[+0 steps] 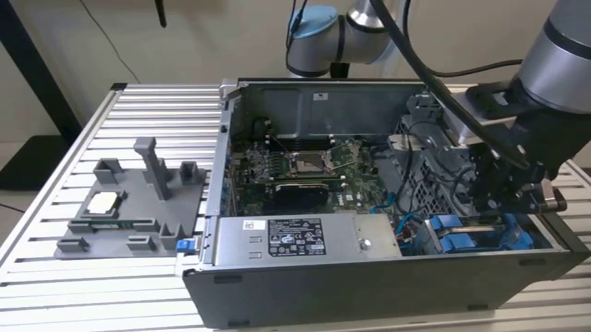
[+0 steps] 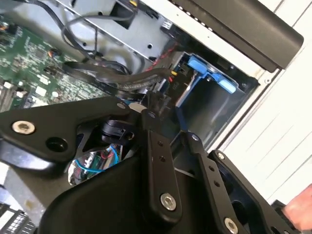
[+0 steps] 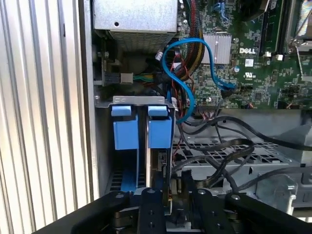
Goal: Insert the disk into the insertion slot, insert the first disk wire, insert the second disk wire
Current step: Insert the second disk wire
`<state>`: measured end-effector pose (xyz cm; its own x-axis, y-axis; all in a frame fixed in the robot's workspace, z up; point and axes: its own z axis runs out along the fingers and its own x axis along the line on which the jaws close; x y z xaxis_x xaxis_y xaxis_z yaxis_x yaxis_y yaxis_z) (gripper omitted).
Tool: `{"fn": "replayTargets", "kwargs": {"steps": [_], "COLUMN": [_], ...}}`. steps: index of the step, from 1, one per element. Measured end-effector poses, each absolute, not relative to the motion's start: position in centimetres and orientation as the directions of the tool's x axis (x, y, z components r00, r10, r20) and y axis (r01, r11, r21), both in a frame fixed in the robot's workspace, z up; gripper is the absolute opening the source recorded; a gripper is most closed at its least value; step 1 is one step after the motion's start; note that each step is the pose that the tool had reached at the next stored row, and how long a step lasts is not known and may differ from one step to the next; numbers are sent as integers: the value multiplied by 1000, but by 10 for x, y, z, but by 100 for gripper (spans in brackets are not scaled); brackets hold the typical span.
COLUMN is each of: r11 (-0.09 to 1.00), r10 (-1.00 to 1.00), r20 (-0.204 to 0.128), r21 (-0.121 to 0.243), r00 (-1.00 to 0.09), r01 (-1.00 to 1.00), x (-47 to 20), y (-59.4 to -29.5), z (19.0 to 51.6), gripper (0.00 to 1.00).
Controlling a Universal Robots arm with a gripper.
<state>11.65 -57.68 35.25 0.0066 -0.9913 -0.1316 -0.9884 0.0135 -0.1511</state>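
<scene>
Exterior view, from left to right: we see the grey tray (image 1: 120, 214), then the open computer case (image 1: 369, 277) with its motherboard (image 1: 305, 169). At its right end the gripper (image 1: 494, 207) reaches into the insertion slot (image 1: 480, 235), where the disk (image 3: 155, 165) stands on edge between blue tabs (image 3: 141, 127). Its fingertips are hidden, so we cannot tell the grip.

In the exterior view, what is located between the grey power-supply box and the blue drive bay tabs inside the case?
In the exterior view, blue and dark cables lie between the power-supply box and the blue tabs.
</scene>
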Motion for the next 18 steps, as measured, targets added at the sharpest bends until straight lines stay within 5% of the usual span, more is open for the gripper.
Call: {"fn": "replayTargets", "kwargs": {"steps": [10, 18], "r11": [36, 38], "r10": [-964, -961], "r20": [-266, -275], "r21": [-182, -183], "r00": [14, 14], "r01": [-983, -982], "x": [115, 115], "y": [-577, -578], "z": [354, 355], "gripper": [30, 16]}}
